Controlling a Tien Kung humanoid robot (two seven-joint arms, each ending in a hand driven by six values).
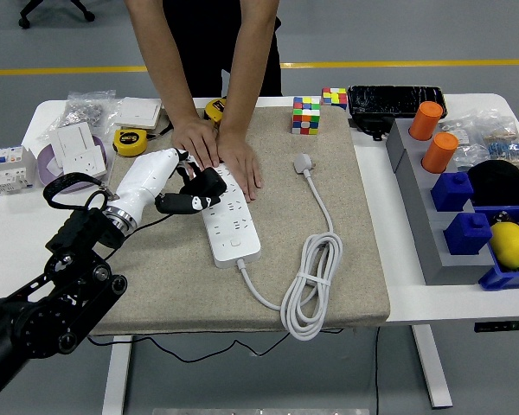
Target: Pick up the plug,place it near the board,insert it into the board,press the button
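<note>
White desk (398,298), centre covered by beige mat (355,285); grey floor with yellow line behind. On mat: white board (229,216), lengthwise, button end nearest; far end pinned flat by both hands of person (216,151) at far side. Cord (311,285) from near end of board, coiled at right, running up to board's own plug (304,162), flat on mat, right of board, well apart from it. Left hand (193,192): reached in from lower left, dark fingers loosely curled over left edge of board, holding black plug with black cord; actual contact with board not discernible. Right hand: absent from view. Clutter at left: purple dish with white sockets (73,156), yellow tape measure (130,142), breaker (9,169). Clutter at right: colour cubes (307,115), black case (394,99), orange cylinders (432,138), blue blocks (458,212), lemon (510,245). Progress, judged: first two of four steps complete. Black plug picked up, held at board, not inserted; button apparently unpressed. Left hand holding black plug at board, so insertion next, followed by press.
</note>
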